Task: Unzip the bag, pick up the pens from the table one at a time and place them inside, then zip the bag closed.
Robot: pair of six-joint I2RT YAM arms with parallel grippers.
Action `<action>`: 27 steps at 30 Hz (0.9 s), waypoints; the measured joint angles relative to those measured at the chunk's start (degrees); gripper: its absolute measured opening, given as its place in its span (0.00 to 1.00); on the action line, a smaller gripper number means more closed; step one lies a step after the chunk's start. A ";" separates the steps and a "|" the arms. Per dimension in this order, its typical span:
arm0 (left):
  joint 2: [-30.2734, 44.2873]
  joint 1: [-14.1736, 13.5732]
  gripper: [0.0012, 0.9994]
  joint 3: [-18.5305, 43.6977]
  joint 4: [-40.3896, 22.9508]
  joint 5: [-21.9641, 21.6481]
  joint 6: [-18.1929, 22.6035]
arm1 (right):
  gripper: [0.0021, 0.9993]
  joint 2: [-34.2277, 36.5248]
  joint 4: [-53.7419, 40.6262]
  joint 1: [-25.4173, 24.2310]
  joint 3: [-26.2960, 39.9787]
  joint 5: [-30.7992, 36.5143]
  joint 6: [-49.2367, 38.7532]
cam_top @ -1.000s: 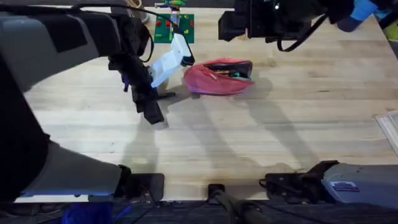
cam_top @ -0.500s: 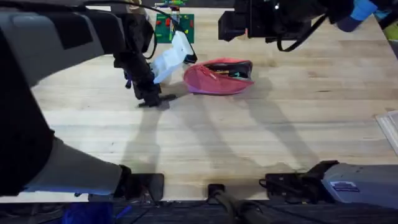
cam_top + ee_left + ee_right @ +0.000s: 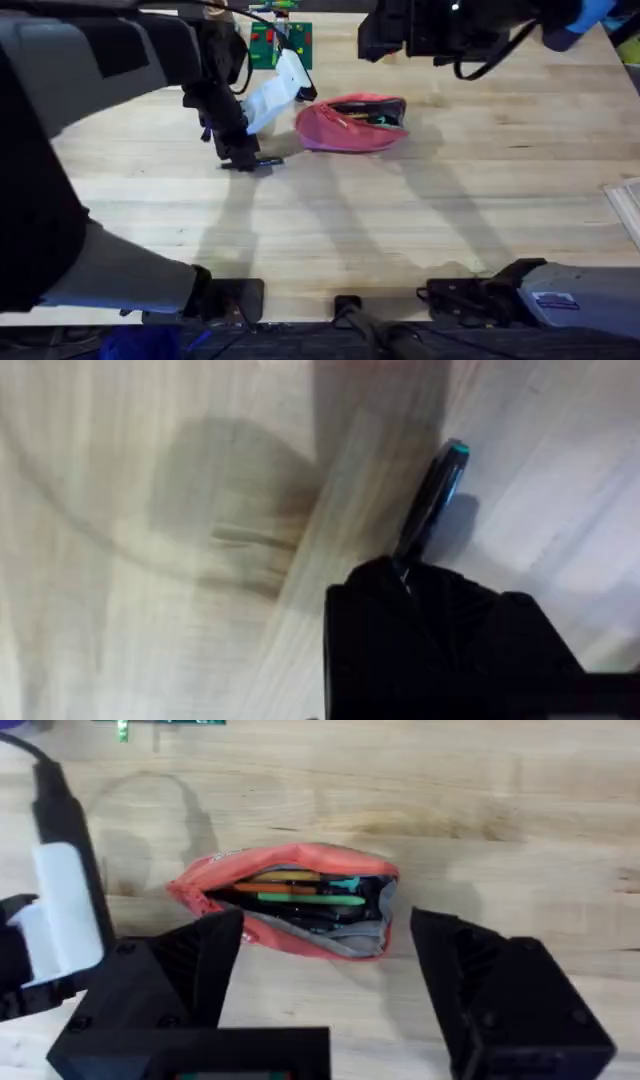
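My left gripper [image 3: 243, 160] is lowered to the tabletop [image 3: 420, 230] just left of the bag [image 3: 352, 124], over the black pen [image 3: 432, 500], because that pen has not yet gone inside. In the left wrist view the pen's near end disappears under my black fingers; the jaws have closed on it. The pen lies flat on the wood, its long axis running away from the fingers, with a small teal-tipped end pointing outward. My right gripper [image 3: 325, 970] hangs above the bag with its jaws spread wide and holding nothing, in my judgement waiting clear of the opening until the zipper must be closed. The bag lies on the tabletop in the far middle area, near a green baseplate [image 3: 270, 45]. Its long axis runs left to right across the tabletop, the unzipped mouth faces upward, and an orange pen [image 3: 280, 877] with other pens lies lengthwise inside.
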 joint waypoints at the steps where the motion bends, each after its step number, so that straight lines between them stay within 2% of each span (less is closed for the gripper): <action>1: 0.15 0.00 0.04 0.22 -0.86 0.03 0.00 | 1.00 -0.81 -0.01 0.00 -0.08 -0.01 -0.35; 2: 0.31 0.00 0.04 0.40 -1.74 0.19 0.00 | 1.00 -1.59 -0.03 0.00 -0.10 0.00 -0.75; 3: 0.77 -0.02 0.04 1.47 -5.78 0.91 -0.04 | 1.00 -4.67 -0.15 0.00 -0.10 0.01 -1.91; 6: 0.74 -0.02 0.04 4.65 -9.10 1.96 -0.05 | 1.00 -7.28 -0.87 0.00 -0.10 0.03 -2.56; 11: -0.60 0.00 0.04 14.16 -11.24 4.19 -0.21 | 1.00 -8.94 -1.68 0.00 -0.10 0.03 -2.88; 17: -2.27 -0.53 0.04 22.58 -11.16 10.11 -0.22 | 1.00 -10.16 -4.20 0.00 -0.15 -0.04 -4.47; 21: -2.37 -2.84 0.04 24.35 -8.68 12.50 -0.20 | 1.00 -11.87 -5.54 0.00 -0.15 -0.01 -4.98; 27: -2.37 -8.28 0.04 24.35 -1.26 18.68 -0.20 | 1.00 -15.17 -7.44 0.00 -0.15 -0.02 -6.00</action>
